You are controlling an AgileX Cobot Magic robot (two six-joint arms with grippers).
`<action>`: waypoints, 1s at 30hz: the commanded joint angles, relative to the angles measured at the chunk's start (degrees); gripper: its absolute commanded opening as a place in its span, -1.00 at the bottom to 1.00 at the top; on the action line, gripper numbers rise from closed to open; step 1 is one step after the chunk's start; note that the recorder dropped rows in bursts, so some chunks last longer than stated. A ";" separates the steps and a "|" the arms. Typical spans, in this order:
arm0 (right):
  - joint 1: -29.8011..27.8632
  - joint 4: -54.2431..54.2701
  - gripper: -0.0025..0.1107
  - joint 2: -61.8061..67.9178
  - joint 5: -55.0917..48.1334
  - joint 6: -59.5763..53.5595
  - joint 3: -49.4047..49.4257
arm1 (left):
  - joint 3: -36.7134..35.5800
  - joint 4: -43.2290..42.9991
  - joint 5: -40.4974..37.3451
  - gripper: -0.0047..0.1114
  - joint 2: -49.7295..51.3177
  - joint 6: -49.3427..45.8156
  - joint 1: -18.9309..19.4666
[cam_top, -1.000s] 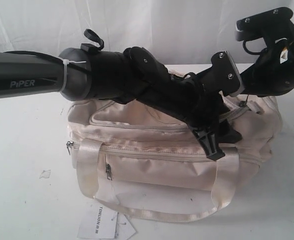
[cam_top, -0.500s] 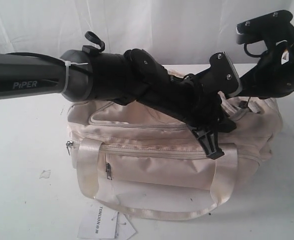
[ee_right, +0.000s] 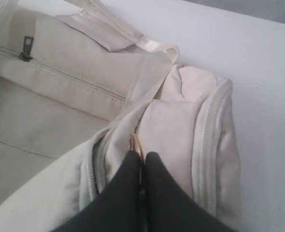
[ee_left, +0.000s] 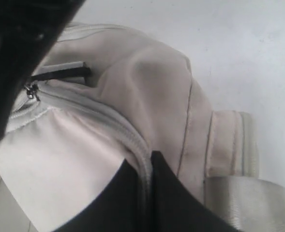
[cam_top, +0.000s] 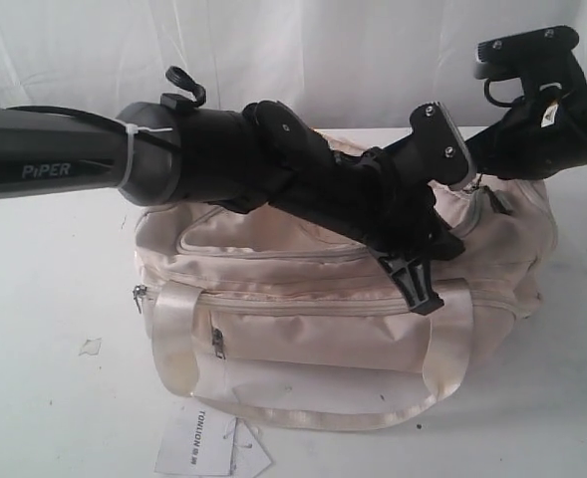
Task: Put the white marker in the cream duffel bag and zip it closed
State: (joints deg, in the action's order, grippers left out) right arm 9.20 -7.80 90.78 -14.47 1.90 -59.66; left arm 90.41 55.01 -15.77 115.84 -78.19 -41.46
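The cream duffel bag (cam_top: 303, 329) lies on the white table. My left arm reaches across it, and the left gripper (cam_top: 425, 297) (ee_left: 145, 162) is shut on the bag's grey zipper band (ee_left: 132, 140) beside a strap handle (ee_left: 251, 203). At the bag's right end my right gripper (cam_top: 477, 182) (ee_right: 142, 157) is shut on a gold zipper pull ring (ee_right: 135, 142). In the left wrist view a pale tab with a dark edge lies on the bag near a zipper slider (ee_left: 32, 91).
White paper tags (cam_top: 208, 445) lie at the table's front edge below the bag. A small scrap (cam_top: 91, 347) lies left of the bag. A white curtain (cam_top: 353, 50) hangs behind. The front pocket zipper pull (cam_top: 216, 342) hangs down.
My left gripper has shut on the bag's zipper band. The right arm has moved a little, at about the same height.
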 commanded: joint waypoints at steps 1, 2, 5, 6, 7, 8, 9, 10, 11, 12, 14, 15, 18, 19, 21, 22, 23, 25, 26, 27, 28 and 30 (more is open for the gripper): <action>-1.22 -2.16 -0.96 1.51 6.54 -0.63 -3.18 | -3.02 -0.61 -6.51 -0.92 -0.55 0.13 -0.42; -1.22 -2.16 -0.96 1.80 6.41 -0.63 -3.64 | -3.37 -0.61 -6.51 -0.92 -0.55 0.13 -0.42; -1.22 -2.16 -0.96 2.22 6.40 -0.63 -5.07 | -3.84 -1.71 -6.67 -0.92 -0.55 0.13 -0.42; -1.22 -2.27 -0.96 2.55 6.86 -0.63 -5.97 | -3.84 -1.71 -6.67 -0.92 -0.55 0.13 -0.42; -1.33 -2.27 -0.96 2.79 7.14 -0.81 -6.36 | -3.84 -1.71 -6.67 -0.92 -0.55 0.13 -0.42; -1.33 -2.27 -0.96 3.21 7.27 -0.79 -6.90 | -3.84 -1.71 -6.67 -0.92 -0.55 0.13 -0.42; -1.33 -2.27 -0.96 3.66 7.27 -0.79 -7.34 | -3.84 -1.71 -6.67 -0.92 -0.55 0.13 -0.42; -1.33 -2.27 -0.96 4.12 6.35 -0.79 -8.03 | -3.84 -1.71 -6.33 -0.92 -0.55 0.13 -0.42; -1.33 -2.27 -0.96 4.11 5.54 -0.79 -8.19 | -3.84 -1.71 -6.02 -0.92 -0.55 0.13 -0.42; -1.33 -2.27 -0.96 4.11 4.95 -0.79 -8.19 | -3.84 -1.71 -5.32 -0.92 -0.55 0.13 -0.42; -1.33 -2.27 -0.96 4.11 4.51 -0.79 -8.19 | -3.84 -1.71 -5.32 -0.92 -0.55 0.13 -0.42; -1.33 -2.27 -0.96 4.11 4.38 -0.79 -8.19 | -3.84 -1.71 -5.32 -0.92 -0.55 0.13 -0.42; -1.33 -2.15 -0.96 4.11 2.21 -0.67 -8.19 | -3.84 -1.71 -5.29 -0.92 -0.55 0.23 -0.42; -1.33 -2.15 -0.96 4.11 1.63 -0.67 -8.19 | -3.84 -1.71 -5.29 -0.92 -0.55 0.23 -0.42; -1.33 -2.15 -0.96 4.11 1.33 -0.67 -8.19 | -3.84 -1.71 -5.29 -0.92 -0.55 0.23 -0.42; -1.33 -2.15 -0.96 4.11 1.33 -0.67 -8.19 | -3.84 -1.71 -5.29 -0.92 -0.55 0.23 -0.42; -1.33 -2.15 -0.96 4.11 1.33 -0.67 -8.19 | -3.84 -1.71 -5.29 -0.92 -0.55 0.23 -0.42; -1.33 -2.15 -0.96 4.11 1.06 -0.67 -8.19 | -3.84 -1.71 -5.29 -0.92 -0.55 0.23 -0.42; -1.33 -2.15 -0.96 4.11 0.83 -0.57 -8.19 | -3.84 -1.71 -5.29 -0.92 -0.55 0.23 -0.42; -1.33 -2.15 -0.96 4.11 0.53 -0.57 -8.19 | -3.84 -1.71 -5.29 -0.92 -0.55 0.23 -0.42; -1.33 -2.15 -0.96 4.11 0.29 -0.57 -8.19 | -3.84 -1.71 -5.29 -0.92 -0.55 0.23 -0.42; -1.21 -2.15 -0.96 4.11 -0.40 -0.23 -8.19 | -3.84 -1.47 -4.87 -0.92 -0.55 0.23 -0.42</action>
State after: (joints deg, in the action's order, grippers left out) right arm 9.00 -8.17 95.22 -17.29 1.90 -66.75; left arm 87.84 54.33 -15.58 115.29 -78.30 -41.46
